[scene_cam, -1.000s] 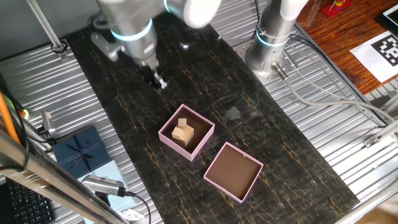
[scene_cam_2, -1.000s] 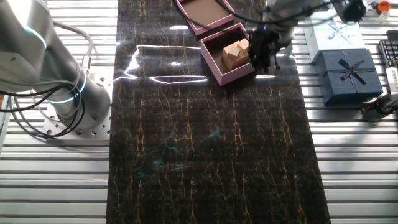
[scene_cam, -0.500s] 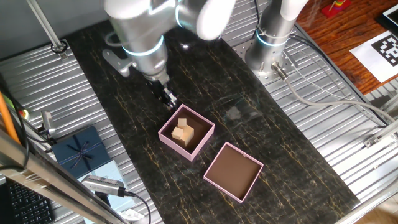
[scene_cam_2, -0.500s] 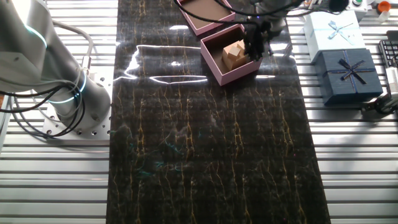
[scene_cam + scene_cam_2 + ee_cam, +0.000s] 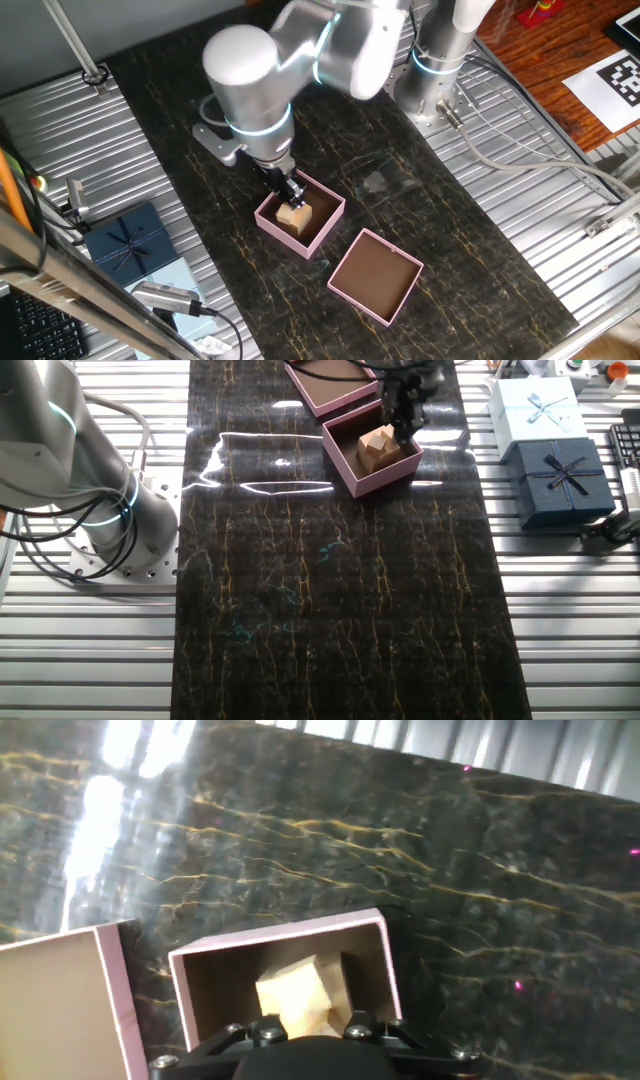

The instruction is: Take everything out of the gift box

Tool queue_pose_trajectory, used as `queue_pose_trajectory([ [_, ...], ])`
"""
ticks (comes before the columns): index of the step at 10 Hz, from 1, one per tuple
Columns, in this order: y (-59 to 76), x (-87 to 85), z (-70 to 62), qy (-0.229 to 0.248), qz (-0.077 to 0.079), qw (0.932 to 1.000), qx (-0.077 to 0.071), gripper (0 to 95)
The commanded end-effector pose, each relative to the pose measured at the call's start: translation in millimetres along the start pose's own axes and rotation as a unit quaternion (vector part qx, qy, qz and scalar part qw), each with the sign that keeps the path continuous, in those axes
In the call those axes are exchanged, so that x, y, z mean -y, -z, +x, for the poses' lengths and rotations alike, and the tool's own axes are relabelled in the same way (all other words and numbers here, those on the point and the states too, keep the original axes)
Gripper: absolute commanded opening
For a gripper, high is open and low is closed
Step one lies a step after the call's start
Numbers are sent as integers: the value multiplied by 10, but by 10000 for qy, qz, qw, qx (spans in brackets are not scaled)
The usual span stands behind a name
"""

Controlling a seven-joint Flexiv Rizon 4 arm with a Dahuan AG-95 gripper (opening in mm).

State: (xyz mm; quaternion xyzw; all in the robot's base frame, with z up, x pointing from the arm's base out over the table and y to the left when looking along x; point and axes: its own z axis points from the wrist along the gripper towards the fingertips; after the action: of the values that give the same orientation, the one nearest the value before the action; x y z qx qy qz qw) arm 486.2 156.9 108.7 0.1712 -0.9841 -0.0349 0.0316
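A: Starting at the left, what's there?
B: A blue box on the metal slats, close beside the dark mat, which holds the gift box around the middle.
A: And the gift box?
B: The box stands mid-mat with blocks inside, its lid just beside it to the right.
A: The arm?
B: It reaches down steeply, the gripper over the box's rim above the blocks. The fingers are parted.

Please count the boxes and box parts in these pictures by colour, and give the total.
Pink: 2, the gift box and the lid tray
Dark blue: 1, the ribboned box
Light blue: 1, the ribboned box
Total: 4
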Motion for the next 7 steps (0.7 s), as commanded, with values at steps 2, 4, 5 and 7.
queue_pose_trajectory([
  [2,-86,-6,53,484,6,9988,93,570],
  [4,-111,-27,105,729,31,9973,97,570],
  [5,-135,-38,134,849,64,9963,111,570],
  [7,-194,-54,175,949,114,9953,149,570],
])
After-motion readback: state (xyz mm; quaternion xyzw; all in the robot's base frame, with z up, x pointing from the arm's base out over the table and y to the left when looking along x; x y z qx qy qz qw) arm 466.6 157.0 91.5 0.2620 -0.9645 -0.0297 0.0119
